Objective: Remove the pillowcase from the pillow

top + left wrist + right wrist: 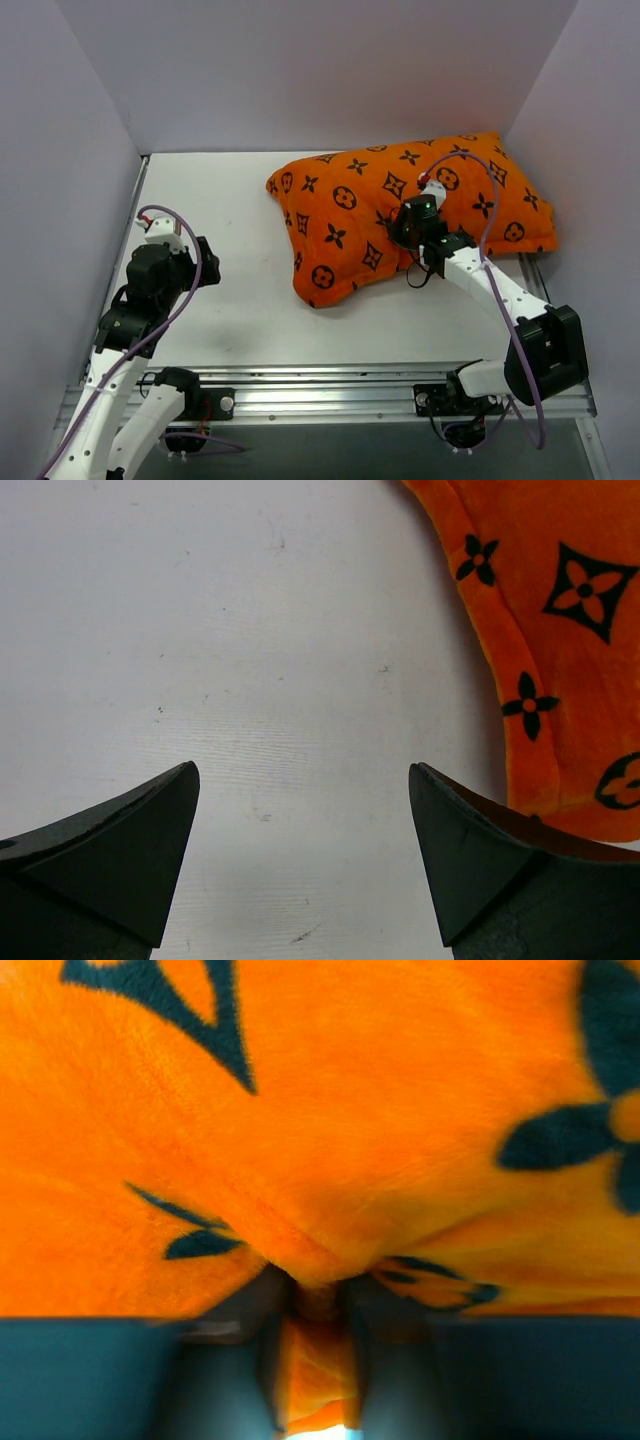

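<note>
A: Right gripper [318, 1305]?
B: Closed on a fold of orange flower-print pillowcase [350, 215], lying toward far right corner of table [240, 300].
A: Left gripper [305, 860]?
B: Spread wide, holding nothing, over table near left edge.

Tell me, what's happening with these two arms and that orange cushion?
The right gripper pinches a fold of the orange pillowcase, which lies at the far right of the table. The left gripper hangs open over bare table beside it. The cover looks fully on, nothing inside showing.
</note>
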Robot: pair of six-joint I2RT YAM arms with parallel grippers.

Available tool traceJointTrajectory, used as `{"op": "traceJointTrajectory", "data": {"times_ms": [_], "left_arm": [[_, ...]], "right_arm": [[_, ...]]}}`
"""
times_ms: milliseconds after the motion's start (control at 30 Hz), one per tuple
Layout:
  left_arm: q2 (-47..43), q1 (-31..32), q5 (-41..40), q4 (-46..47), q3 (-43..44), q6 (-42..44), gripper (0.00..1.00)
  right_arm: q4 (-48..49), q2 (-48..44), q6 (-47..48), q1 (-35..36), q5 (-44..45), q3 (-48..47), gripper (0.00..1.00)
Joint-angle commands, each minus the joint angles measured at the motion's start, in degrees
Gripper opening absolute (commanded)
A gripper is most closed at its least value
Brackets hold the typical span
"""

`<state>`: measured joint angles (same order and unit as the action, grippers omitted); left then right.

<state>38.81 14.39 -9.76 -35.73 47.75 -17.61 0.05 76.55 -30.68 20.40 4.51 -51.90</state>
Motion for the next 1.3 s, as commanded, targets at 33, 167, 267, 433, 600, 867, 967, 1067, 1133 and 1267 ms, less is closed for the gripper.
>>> {"op": "traceJointTrajectory", "data": {"times_ms": [33,167,267,433,600,867,967,1067,1133,1267], "left_arm": [[-0.14,-0.59,-1.14,2.33,1.12,-0.5,0.95],[-0.31,-0.77,-1.14,2.33,1.12,-0.5,0.95],[-0.57,-0.77,-1.32,2.24,1.3,-0.59,0.95],[-0.84,-0.94,-0.88,2.77,0.94,-0.59,0.95],[0.13,-1.12,1.4,3.38,0.94,-1.63,0.95],[2.94,-0.95,12.63,2.77,3.05,-12.79,0.94],[4.96,-0.68,17.39,6.36,2.62,-17.63,0.94],[9.34,0.63,21.79,12.07,1.39,-22.71,0.94],[11.72,1.77,22.94,18.04,0.25,-25.27,0.94],[21.71,7.3,22.24,27.27,0.15,-29.32,0.94]], "right_arm": [[3.72,4.3,-1.14,2.79,1.47,0.05,0.0],[4.6,7.37,0.53,6.66,-3.09,-2.32,0.0],[6.09,8.61,1.06,10.96,-6.88,-4.43,0.0],[8.64,12.82,0.97,17.47,-7.68,-10.66,0.0],[7.33,22.22,1.93,23.0,-6.54,-21.29,0.0],[-5.92,24.36,8.61,28.64,0.04,-37.74,0.51],[-11.19,19.36,11.15,28.55,4.52,-39.42,0.69],[-19.35,15.49,14.68,26.8,12.6,-41.52,0.82],[-22.89,13.54,14.86,23.82,15.17,-41.53,0.87],[-24.58,5.91,13.19,9.7,14.3,-35.22,0.9]]}}
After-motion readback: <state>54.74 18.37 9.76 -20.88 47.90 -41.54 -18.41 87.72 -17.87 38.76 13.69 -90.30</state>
